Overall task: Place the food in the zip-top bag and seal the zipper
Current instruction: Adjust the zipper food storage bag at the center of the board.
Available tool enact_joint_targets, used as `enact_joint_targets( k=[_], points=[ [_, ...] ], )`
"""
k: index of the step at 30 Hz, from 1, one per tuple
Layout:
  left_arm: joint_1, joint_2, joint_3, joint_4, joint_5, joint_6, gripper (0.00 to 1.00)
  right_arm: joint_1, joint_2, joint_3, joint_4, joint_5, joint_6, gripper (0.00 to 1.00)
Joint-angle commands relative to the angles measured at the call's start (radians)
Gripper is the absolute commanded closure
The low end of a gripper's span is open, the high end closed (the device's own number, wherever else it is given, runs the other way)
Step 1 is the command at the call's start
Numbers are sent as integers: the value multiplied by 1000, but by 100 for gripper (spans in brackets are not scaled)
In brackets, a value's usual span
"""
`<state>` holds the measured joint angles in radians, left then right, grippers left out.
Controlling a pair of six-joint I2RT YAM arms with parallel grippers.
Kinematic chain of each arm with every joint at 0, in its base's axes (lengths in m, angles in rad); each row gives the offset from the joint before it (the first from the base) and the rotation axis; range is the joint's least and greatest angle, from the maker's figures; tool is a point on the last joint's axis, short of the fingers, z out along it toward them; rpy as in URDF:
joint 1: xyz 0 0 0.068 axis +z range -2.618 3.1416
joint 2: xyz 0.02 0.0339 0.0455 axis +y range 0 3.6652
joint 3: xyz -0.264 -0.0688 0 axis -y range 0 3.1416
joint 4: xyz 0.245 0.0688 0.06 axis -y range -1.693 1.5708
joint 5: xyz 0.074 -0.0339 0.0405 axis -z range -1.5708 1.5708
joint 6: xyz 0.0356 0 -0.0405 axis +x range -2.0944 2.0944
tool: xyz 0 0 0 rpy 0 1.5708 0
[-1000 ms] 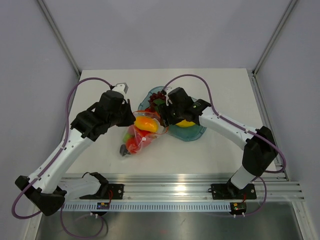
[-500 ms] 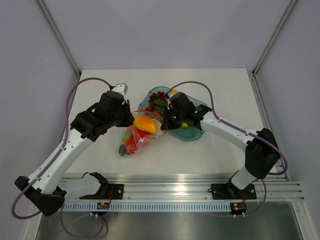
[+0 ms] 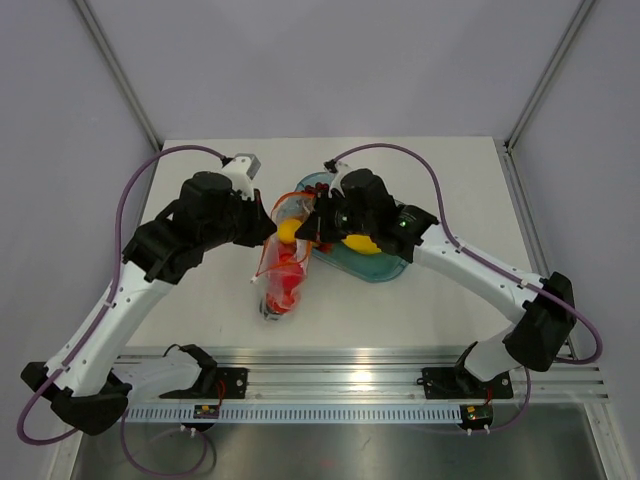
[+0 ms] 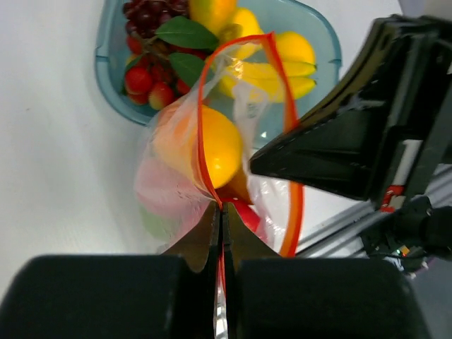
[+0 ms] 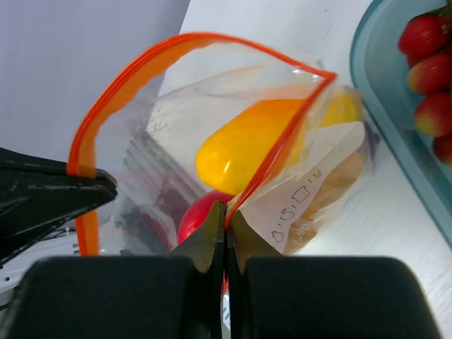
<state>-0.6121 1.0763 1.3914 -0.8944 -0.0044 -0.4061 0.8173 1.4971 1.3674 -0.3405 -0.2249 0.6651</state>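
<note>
Itemised by count:

- **Zip-top bag (image 3: pixel 283 270):** one, clear. It is seen at the centre of the top view above the table (image 3: pixel 220 320), with its mouth held open between both grippers.
- **Zipper (image 5: pixel 127 78):** one orange-red strip, spread into an open loop.
- **Grippers:** two.
  - On the left gripper (image 4: pixel 220 212), the fingers are pressed together and one side of the zipper is pinched between them.
  - On the right gripper (image 5: pixel 226 212), the fingers are likewise pressed together and the opposite side of the strip is pinched.
- **Tray (image 3: pixel 385 268):** one, blue-tinted, set just right of the bag.
- **Food inside the bag:** one yellow piece (image 5: pixel 240 152) and one red piece (image 5: pixel 200 219) are counted. The rest is blurred behind the plastic.

Differences between views:

- **Top view:** only here are both arms and the bag's full length shown.
- **Left wrist view:** the tray's contents are shown at upper left, namely two green leaves (image 4: pixel 185 32), a cluster of dark red grapes (image 4: pixel 141 18) and several yellow pieces (image 4: pixel 289 53).
- **Right wrist view:** only the tray's edge and four red pieces (image 5: pixel 424 39) are caught at upper right. A white printed label (image 5: pixel 289 205) on the bag is also shown.
</note>
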Motion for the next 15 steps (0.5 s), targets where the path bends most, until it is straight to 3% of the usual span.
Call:
enact_joint_targets(
  k=[1, 15],
  points=[
    [2, 4, 21, 109, 165, 53, 100, 63, -50, 7, 63, 50, 80, 100],
    [2, 100, 98, 91, 138, 204, 100, 237, -149, -131, 91, 369, 306, 100]
  ],
)
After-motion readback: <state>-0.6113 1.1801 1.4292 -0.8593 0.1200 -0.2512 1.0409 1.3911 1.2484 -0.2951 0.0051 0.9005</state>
